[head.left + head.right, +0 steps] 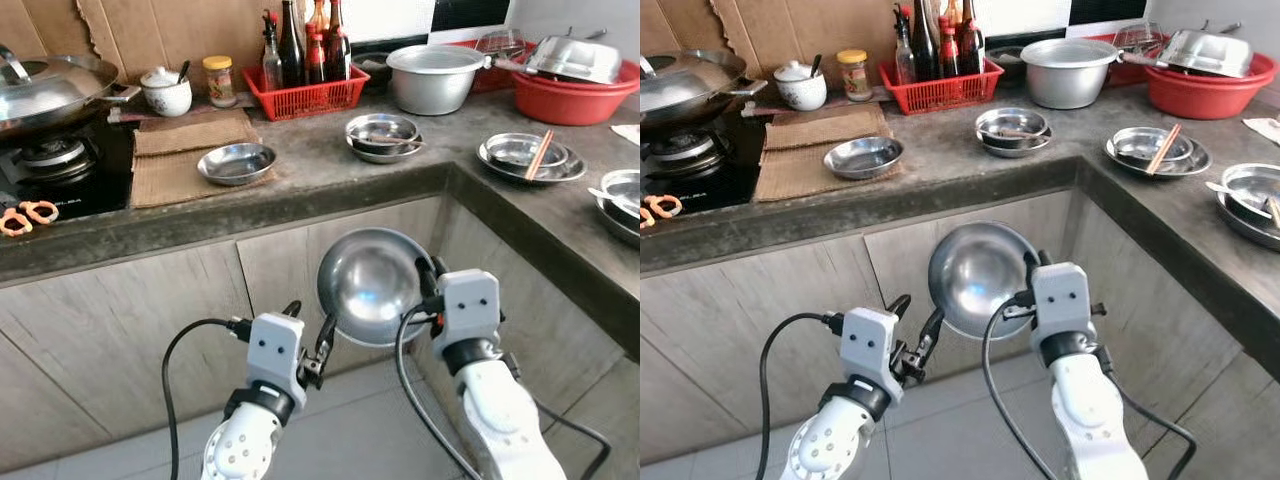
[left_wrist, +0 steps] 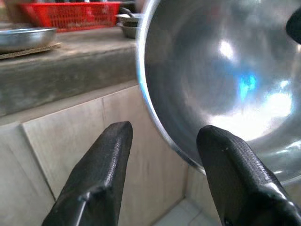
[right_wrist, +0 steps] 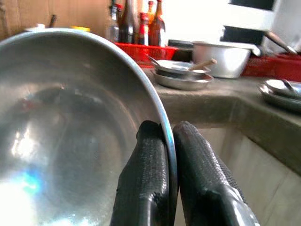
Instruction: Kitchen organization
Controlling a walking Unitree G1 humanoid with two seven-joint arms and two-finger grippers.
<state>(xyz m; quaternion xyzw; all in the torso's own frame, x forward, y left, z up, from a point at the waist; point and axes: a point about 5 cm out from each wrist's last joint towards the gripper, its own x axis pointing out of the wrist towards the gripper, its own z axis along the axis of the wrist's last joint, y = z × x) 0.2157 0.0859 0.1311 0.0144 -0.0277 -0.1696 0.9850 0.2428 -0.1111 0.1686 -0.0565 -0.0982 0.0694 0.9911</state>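
1 steel bowl (image 1: 368,285) – right tool (image 3: 169,141) pinches its rim; left tool (image 2: 162,162) gapes, empty, beside it.

Held steel bowl (image 1: 372,285) blocks the cabinet front (image 1: 120,340) (counter edge (image 1: 250,215) above); open floor (image 1: 340,430) below.

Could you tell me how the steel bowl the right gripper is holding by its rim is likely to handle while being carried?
The steel bowl looks thin-walled and polished, so probably light and stiff but slippery. The right gripper pinches only its rim, with the bowl tipped on edge, so it may swivel or slip. The left gripper is open at the opposite rim and could steady it.
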